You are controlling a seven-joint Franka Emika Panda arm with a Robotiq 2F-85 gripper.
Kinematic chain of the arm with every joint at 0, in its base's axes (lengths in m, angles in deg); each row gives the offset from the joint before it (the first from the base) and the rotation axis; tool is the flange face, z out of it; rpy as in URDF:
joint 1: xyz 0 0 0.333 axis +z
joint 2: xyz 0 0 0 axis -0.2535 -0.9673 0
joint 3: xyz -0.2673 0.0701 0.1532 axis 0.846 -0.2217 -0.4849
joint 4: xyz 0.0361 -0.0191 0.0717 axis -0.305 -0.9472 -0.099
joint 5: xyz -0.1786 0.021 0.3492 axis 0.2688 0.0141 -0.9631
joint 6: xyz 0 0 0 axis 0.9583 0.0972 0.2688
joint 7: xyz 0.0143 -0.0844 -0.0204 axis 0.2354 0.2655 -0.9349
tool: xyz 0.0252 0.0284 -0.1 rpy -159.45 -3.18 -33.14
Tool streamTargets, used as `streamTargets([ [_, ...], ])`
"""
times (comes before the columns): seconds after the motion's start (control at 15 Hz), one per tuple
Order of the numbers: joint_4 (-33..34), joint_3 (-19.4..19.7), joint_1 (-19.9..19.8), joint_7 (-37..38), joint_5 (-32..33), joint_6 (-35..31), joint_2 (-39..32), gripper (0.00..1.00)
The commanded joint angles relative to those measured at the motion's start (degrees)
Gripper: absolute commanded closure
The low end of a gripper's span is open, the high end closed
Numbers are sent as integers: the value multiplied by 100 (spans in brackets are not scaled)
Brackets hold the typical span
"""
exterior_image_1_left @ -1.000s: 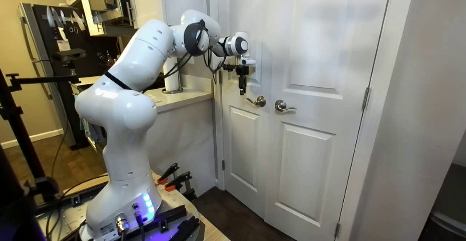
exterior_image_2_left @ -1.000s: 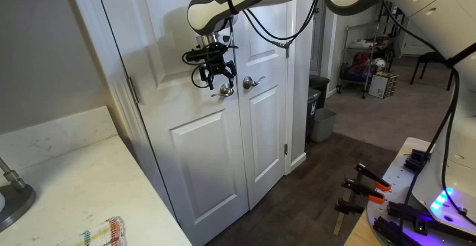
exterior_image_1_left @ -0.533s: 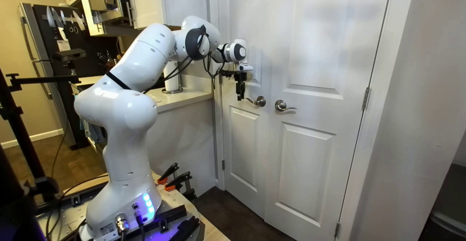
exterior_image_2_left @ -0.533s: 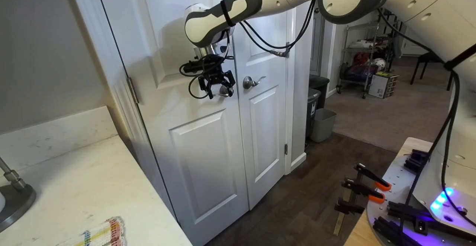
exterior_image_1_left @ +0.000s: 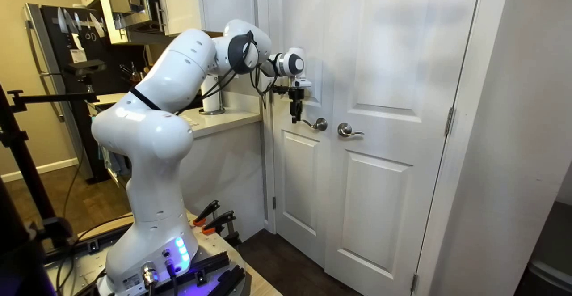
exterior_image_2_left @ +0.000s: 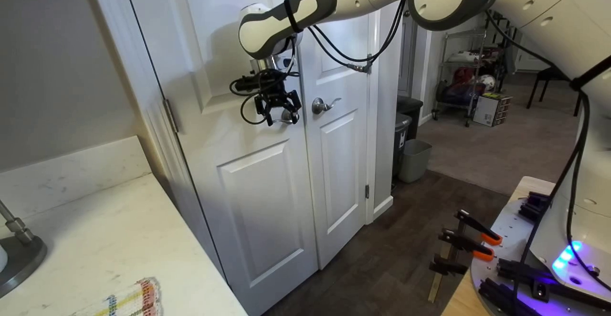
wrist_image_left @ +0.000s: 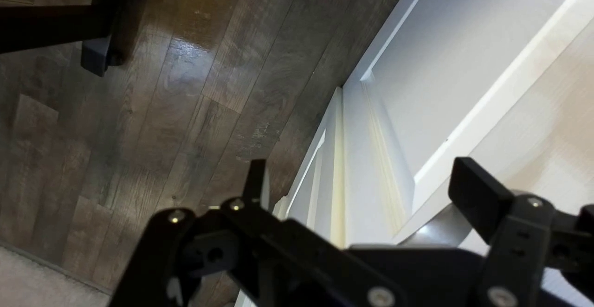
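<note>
White doors [exterior_image_1_left: 339,166], handle [exterior_image_1_left: 319,124] just beside end effector [exterior_image_2_left: 282,121]

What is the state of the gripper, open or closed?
The gripper is open: in the wrist view, its two fingers stand wide apart.

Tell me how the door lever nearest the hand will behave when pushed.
The lever looks metallic, so probably stiff. Its shiny finish may be slippery. Mounted at one end on the door, it likely pivots.

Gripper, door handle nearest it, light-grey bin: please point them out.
Gripper [wrist_image_left: 363,182], wrist view: midway between fingertips.
Door handle [exterior_image_1_left: 320,124], in an exterior view: round base.
Light-grey bin [exterior_image_2_left: 414,165], in an exterior view: outer wall.
</note>
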Motion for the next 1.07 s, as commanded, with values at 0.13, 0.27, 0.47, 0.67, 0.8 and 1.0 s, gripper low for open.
streamTargets([
  [0.13,39,-24,-500,-401,-479,-675,149,0],
  [0.27,145,-90,-599,-390,-616,-777,136,0],
  [0.47,320,-137,-766,-610,-699,-1103,106,0],
  [0.67,473,-173,-816,-913,-687,-1076,67,0],
  [0.8,544,-168,-800,-1110,-644,-1013,6,0],
  [1.0,636,-43,-679,-1481,-325,-936,-62,0],
])
